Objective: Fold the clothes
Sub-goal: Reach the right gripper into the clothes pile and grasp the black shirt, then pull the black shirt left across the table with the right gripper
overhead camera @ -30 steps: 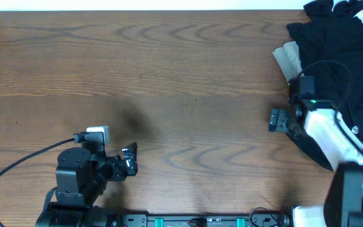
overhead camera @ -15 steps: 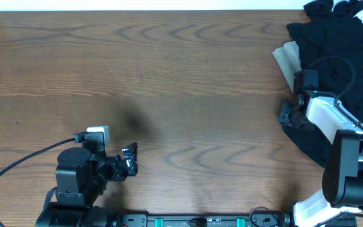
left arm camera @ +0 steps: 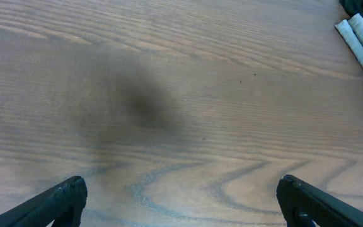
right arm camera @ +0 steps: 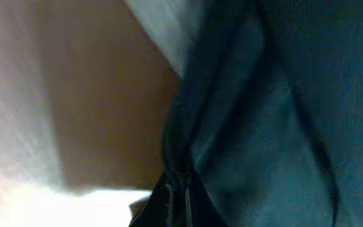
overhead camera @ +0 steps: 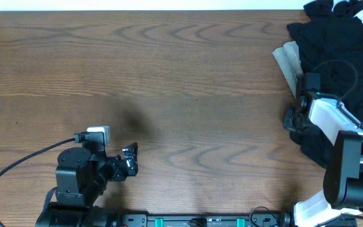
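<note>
Across the right end of the wooden desk (overhead camera: 169, 75), the black T-shirt (overhead camera: 351, 69) lies heaped, reaching the far corner. Open wood stretches leftward. The right gripper (overhead camera: 290, 118) is clamped on its left hem; the left gripper (overhead camera: 130, 159) stands apart, near the front edge.

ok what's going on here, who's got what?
The right tool is shut on the left edge of the black T-shirt, which lies crumpled at the right end of the table beside a beige garment. The left tool hangs open over bare wood, holding nothing. No fold made yet.
</note>
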